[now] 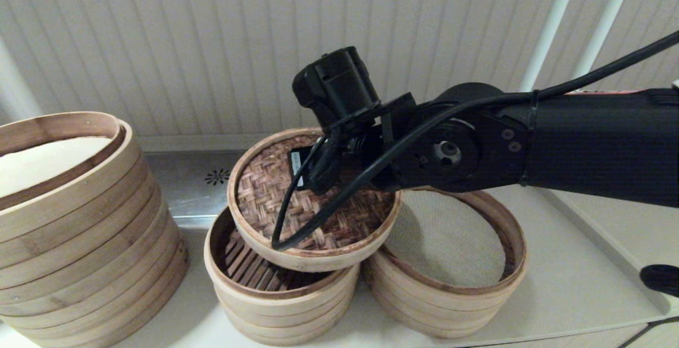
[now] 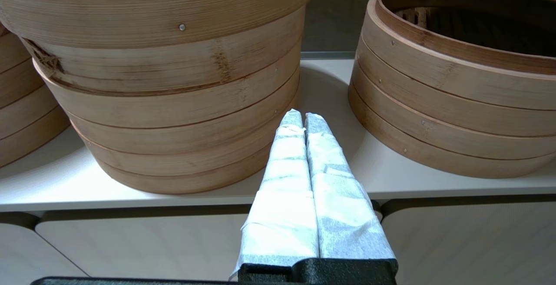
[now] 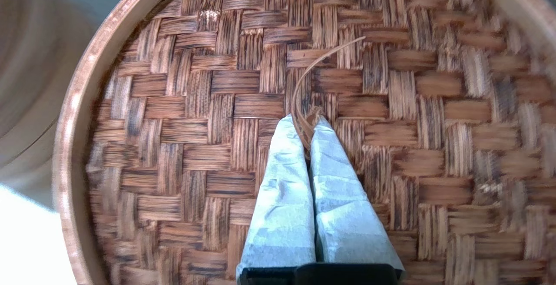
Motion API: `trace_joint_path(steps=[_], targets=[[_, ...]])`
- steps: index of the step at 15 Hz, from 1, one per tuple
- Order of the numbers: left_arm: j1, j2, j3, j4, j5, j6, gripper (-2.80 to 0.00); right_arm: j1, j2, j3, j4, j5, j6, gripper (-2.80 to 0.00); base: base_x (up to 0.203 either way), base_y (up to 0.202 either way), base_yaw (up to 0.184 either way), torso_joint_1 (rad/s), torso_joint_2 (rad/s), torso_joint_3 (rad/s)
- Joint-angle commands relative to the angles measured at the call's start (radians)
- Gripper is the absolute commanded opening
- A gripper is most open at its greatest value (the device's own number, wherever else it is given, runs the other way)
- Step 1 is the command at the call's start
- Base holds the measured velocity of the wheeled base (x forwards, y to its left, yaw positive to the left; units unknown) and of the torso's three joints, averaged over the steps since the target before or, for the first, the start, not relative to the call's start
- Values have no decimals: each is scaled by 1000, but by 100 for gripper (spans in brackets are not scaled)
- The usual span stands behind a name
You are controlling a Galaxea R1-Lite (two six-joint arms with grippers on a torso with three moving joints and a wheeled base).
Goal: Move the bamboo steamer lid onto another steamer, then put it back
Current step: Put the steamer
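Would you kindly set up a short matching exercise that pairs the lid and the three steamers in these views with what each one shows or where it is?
Things:
1. bamboo steamer lid
2. smallest steamer
3. cloth-lined steamer
4. largest steamer

States:
A. white inside, at the robot's far left
B. held tilted by its loop in the right gripper
C. dark slatted floor, partly under the lid
D. beige lining, uncovered

Pairs: 1-B, 2-C, 3-D, 4-A

Soft, even indoor light. Motion blur smears the dark brown herringbone-woven bamboo lid toward its right edge; the pale desk corner glares white, overexposed.
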Motion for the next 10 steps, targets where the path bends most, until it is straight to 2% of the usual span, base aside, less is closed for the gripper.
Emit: trace_joint_path(steps=[1, 4, 10], targets=[[0, 2, 0, 0, 0, 0, -280, 4, -2, 0, 2, 75, -4, -280, 0, 0, 0, 0, 0, 0], [0, 2, 0, 0, 0, 0, -280, 7, 18, -2, 2, 104, -66, -280, 0, 0, 0, 0, 0, 0], [0, 2, 0, 0, 0, 0, -280, 6, 34, -4, 0, 209, -122, -280, 0, 0, 0, 0, 0, 0]])
